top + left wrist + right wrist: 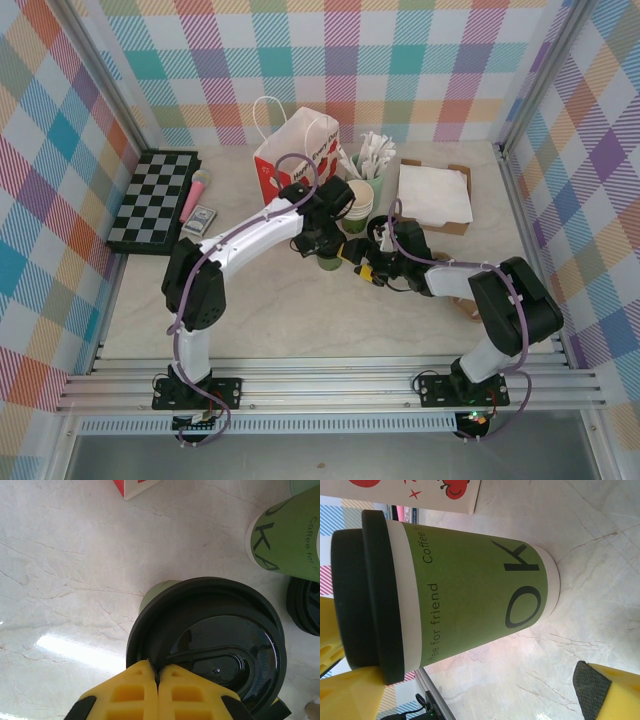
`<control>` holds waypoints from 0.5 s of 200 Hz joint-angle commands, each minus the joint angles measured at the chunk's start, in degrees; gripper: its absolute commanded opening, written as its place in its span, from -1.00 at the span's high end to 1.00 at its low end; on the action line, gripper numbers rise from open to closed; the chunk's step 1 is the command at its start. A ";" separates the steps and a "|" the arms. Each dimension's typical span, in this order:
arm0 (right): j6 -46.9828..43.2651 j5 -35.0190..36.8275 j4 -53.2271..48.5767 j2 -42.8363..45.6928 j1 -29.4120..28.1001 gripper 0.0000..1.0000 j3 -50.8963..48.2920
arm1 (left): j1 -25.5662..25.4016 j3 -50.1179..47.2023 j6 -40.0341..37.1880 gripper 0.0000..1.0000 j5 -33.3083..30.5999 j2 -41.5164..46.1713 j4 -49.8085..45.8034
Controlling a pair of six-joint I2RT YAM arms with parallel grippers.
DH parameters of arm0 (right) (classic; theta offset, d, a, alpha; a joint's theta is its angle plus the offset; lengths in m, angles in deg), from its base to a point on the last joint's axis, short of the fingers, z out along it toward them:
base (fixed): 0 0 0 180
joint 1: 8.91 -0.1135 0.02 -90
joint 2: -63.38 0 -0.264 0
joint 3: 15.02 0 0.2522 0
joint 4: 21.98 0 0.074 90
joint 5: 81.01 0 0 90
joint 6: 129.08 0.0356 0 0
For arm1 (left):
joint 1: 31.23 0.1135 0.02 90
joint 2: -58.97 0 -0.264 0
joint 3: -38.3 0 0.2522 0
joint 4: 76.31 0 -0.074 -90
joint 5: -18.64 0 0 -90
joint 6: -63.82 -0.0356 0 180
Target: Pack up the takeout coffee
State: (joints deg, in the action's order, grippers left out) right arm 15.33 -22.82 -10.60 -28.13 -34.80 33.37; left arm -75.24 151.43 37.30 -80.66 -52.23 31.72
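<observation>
The pale marble surface [300,320] holds a tall red-and-white paper bag [300,150] at the back. Near the bag stands the small green paper cup [470,585] with its round black plastic lid [210,640]. The right gripper [470,680] has its yellow fingers wide apart, one up by the lid, the other low near the table. The left gripper [157,677] has its fingers pressed together at the lid's edge.

Top external: looked down from high behind the near edge over the whole pale marble-patterned tabletop [280,320].
Left wrist: pointed straight down, very close above the small green paper cup with round black plastic lid [210,645].
Right wrist: faced that cup's side [470,580] at close range, rolled sideways.
Shared cup and tabletop across all three.
</observation>
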 commanded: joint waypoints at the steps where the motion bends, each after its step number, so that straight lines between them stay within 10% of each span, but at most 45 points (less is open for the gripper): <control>1: -1.88 3.17 -9.92 -1.83 -0.68 -0.94 -1.98 | -0.89 -5.50 1.64 1.00 4.06 -5.00 -0.28; 100: -5.14 3.08 -16.64 -0.52 -0.65 -0.95 4.01 | -0.87 -3.36 -0.87 1.00 0.24 -5.68 -2.59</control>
State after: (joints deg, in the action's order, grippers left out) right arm 13.28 -23.41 -17.16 -28.10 -34.52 36.58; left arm -75.24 150.47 37.37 -81.40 -51.73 33.16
